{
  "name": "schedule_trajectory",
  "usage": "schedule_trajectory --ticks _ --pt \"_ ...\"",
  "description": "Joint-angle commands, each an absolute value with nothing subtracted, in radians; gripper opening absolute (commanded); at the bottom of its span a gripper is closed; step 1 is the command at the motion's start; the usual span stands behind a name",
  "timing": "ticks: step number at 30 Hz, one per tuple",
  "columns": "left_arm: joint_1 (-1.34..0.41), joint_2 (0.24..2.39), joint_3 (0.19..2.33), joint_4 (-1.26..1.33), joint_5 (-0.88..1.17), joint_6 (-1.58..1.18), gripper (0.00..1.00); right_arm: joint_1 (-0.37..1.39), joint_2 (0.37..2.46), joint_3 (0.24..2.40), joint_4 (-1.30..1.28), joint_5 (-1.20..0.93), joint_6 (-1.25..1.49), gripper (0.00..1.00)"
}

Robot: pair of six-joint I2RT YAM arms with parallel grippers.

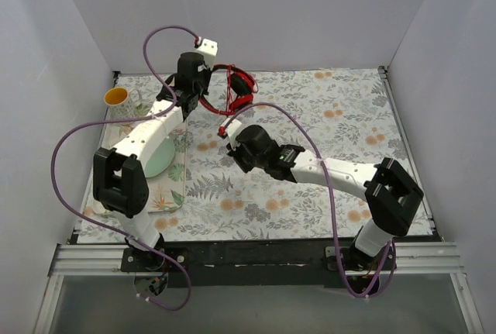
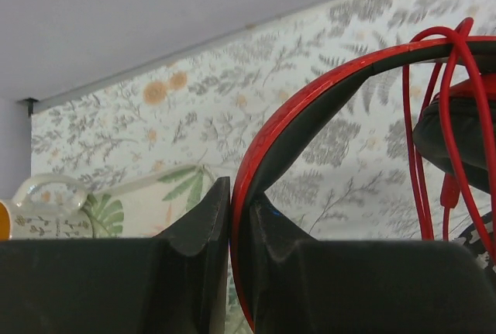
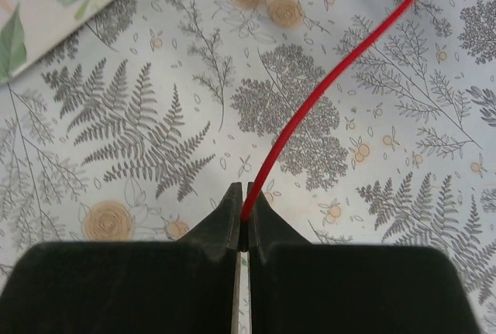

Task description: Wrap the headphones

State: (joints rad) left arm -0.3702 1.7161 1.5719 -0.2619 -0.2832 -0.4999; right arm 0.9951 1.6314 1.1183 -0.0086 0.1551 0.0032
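Observation:
The red headphones (image 1: 232, 90) with black inner band are held up at the back middle of the table. My left gripper (image 1: 194, 86) is shut on their headband (image 2: 310, 109), pinched between the jaws (image 2: 236, 218). Thin red cable loops (image 2: 434, 132) hang over the band beside a black ear pad (image 2: 457, 140). My right gripper (image 1: 232, 136) is shut on the red cable (image 3: 325, 90), which runs up and right from the jaws (image 3: 242, 218) above the floral cloth.
A yellow mug (image 1: 118, 98) stands at the back left; its white handle shows in the left wrist view (image 2: 46, 202). A pale green plate (image 1: 164, 156) lies on a leaf-print mat under the left arm. White walls surround the table.

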Motion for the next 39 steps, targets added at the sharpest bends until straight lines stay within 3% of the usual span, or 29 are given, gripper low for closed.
schedule_trajectory --ticks 1,8,14,24,26,29,32,35,39 --pt "-0.397 1.687 1.456 -0.121 -0.212 -0.361 0.00 0.993 1.592 1.230 -0.265 0.138 -0.129 0.01" --pt "-0.495 1.657 1.241 -0.210 0.027 -0.221 0.00 0.887 1.666 1.399 -0.534 -0.107 -0.209 0.01" --pt "-0.505 1.658 1.213 -0.316 0.251 -0.215 0.00 0.741 1.710 1.405 -0.535 -0.261 -0.155 0.01" --pt "-0.512 1.730 1.223 -0.379 0.292 -0.192 0.00 0.681 1.769 1.410 -0.566 -0.219 -0.114 0.01" --pt "-0.512 1.758 1.242 -0.377 0.273 -0.216 0.06 0.681 1.787 1.398 -0.558 -0.229 -0.101 0.01" --pt "-0.514 1.792 1.275 -0.374 0.241 -0.274 0.26 0.681 1.804 1.371 -0.535 -0.247 -0.078 0.03" --pt "-0.511 1.802 1.298 -0.362 0.212 -0.333 0.39 0.681 1.809 1.353 -0.511 -0.268 -0.051 0.05" --pt "-0.500 1.805 1.321 -0.350 0.198 -0.385 0.40 0.681 1.812 1.341 -0.491 -0.275 -0.028 0.06" --pt "-0.486 1.805 1.399 -0.383 0.204 -0.440 0.49 0.681 1.822 1.341 -0.486 -0.264 -0.018 0.07"
